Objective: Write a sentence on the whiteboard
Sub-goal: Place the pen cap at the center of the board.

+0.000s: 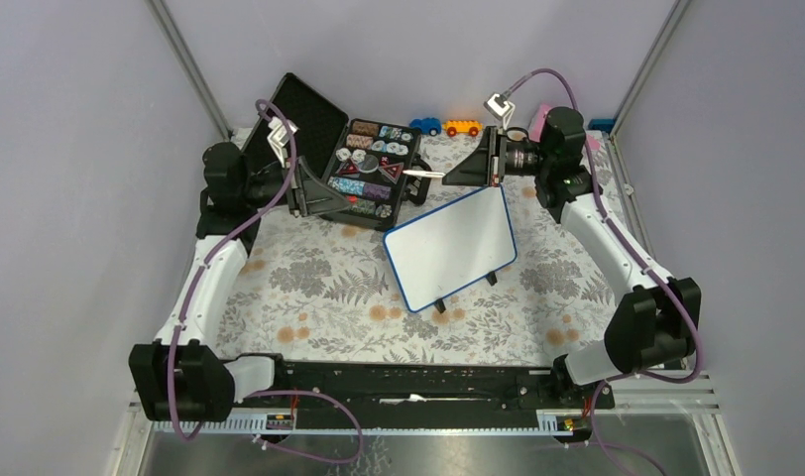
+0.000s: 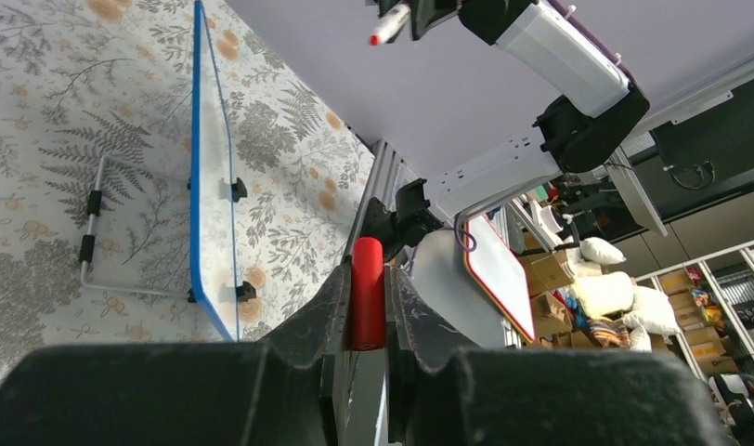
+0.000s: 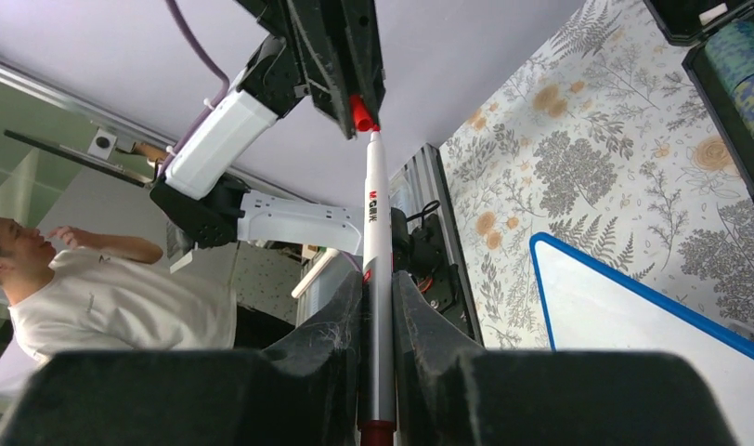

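Left claw: far left of the table, just beside the case; jaws narrow, pinching a short red cylindrical plastic cap that stands up between the fingers.
Case: black hard case at the far left-centre, lid raised, its trays filled with small colourful pieces.
Cloth: grey flowered tablecloth with orange blooms, covering the table.
Marker: white plastic marker pen, held level over the far centre with its bare red tip pointing left toward the case. From overhead it is well apart from the cap.
Whiteboard: small rectangular white board with rounded corners and a thin blue frame. It sits centre-right on the cloth, just nearer than the marker, propped tilted on two black feet. The face in view is plain white.
Right claw: far right; jaws narrow, clamped on the marker's barrel close to its rear end.
Toys: a blue toy car and an orange toy car side by side at the far edge.
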